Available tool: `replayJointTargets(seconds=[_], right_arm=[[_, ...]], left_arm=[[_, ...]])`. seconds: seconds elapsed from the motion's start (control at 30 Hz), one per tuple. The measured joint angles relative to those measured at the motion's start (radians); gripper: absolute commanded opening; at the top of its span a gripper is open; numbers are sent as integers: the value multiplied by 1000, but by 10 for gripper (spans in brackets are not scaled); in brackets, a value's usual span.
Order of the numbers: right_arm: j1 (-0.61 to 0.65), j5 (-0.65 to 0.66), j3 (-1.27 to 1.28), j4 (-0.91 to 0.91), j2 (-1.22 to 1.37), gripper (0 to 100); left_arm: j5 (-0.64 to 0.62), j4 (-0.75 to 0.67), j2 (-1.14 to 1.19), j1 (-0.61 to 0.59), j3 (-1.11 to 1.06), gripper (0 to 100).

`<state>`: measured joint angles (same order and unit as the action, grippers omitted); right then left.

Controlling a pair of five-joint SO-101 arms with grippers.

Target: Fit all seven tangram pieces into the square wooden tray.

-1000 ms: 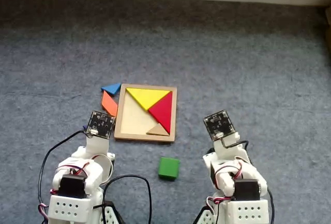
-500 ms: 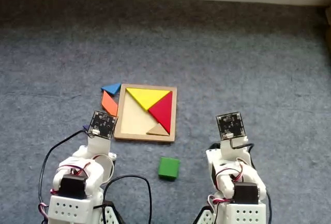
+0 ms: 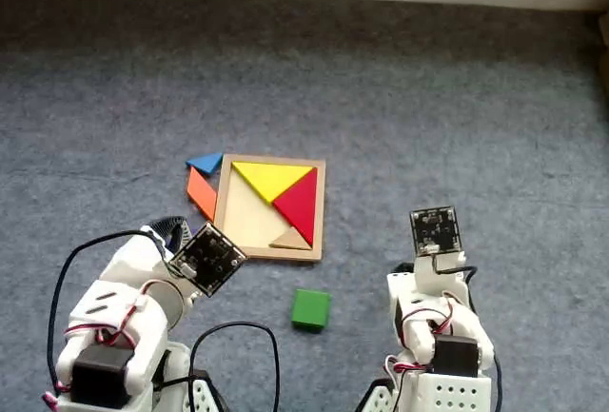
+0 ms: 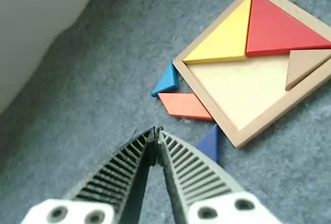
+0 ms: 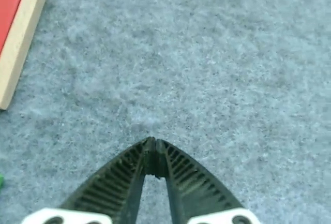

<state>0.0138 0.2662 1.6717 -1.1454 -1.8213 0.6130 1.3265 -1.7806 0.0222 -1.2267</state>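
High view first: the square wooden tray [image 3: 276, 158] lies flat on the grey carpet [image 3: 457, 98], in front of the two arms. Three pieces are in it. A yellow triangle [image 3: 268, 179] fills the far side. A red triangle [image 3: 300, 205] fills the right side. A small tan triangle [image 3: 291, 238] sits in the near right corner, touching the red one. The rest of the tray floor is bare wood.

Outside the tray, a light blue triangle [image 3: 205, 162] lies just beside the far left corner. An orange piece [image 3: 201, 192] lies along the left rim. A dark blue piece [image 4: 209, 144] lies by the near left corner. A green block [image 3: 310, 308] sits on the carpet in front of the tray, between the arms.

The left gripper [image 4: 154, 131] hangs over the carpet near the orange piece, its jaws pressed together. The right gripper [image 5: 150, 142] is over the carpet to the right of the tray, its jaws together too.
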Motion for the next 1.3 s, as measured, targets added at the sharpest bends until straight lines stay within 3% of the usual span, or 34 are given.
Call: replayJointTargets(seconds=[0.13,0.23,0.33,0.5,0.73,0.87,1.17,1.3], right_arm=[[0,0,0,0,0,6],[0,0,0,0,0,6],[0,0,0,0,0,6],[-9,0,0,0,0,6],[-127,-5,0,74,0,6],[-167,-78,0,107,0,6],[-187,-109,0,115,0,6],[-187,-109,0,115,0,6]], left_arm=[[0,-2,74,-3,55,118],[0,-3,219,-3,97,207],[0,-3,384,17,143,234],[0,6,655,153,224,236],[0,8,987,422,321,236],[0,8,1160,528,393,236],[-8,6,1525,669,603,303],[-68,-3,1672,687,692,306]])
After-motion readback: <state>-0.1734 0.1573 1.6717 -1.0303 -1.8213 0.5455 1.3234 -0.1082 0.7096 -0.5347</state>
